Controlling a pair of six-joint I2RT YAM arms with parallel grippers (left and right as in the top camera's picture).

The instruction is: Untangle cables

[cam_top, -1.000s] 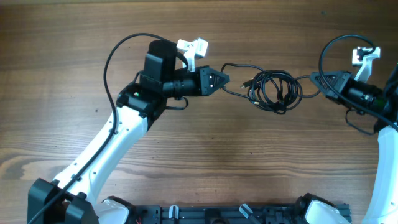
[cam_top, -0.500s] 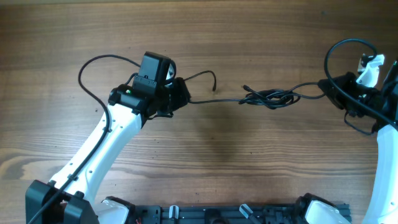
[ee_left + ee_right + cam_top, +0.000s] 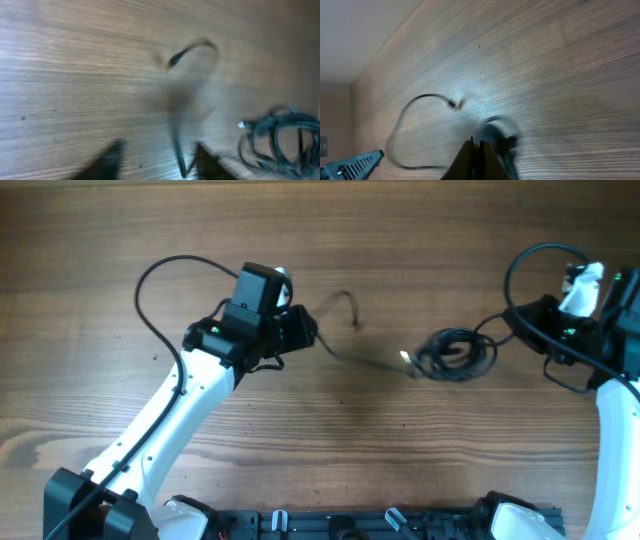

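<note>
**knotguy:** Left gripper has its fingers standing apart now. The cable runs down between them, but it's too blurry to say whether either finger touches it. Half a second ago you had that line pulled straight between both arms. Now it's slack and sags across the table toward the coil.

**wirenerd:** Yep, and your right gripper is pinched together. From overhead, the strand off the coil leads right into it, so I'd say it's clamped on the cable. Look at the coil though. It was stretched out thin a moment back, and now it's sprung into round loops again. It sits nearer your right arm, well apart from the left.

**knotguy:** One upside: the loose end curls up on its own near your left gripper. It's clear of the coil, same as half a second ago.

**wirenerd:** Partial win at best. The loops overlap, so the tangle isn't undone yet. My guess is you want a fresh grip close to the coil, since pulling from far away probably just tightens it.
</note>
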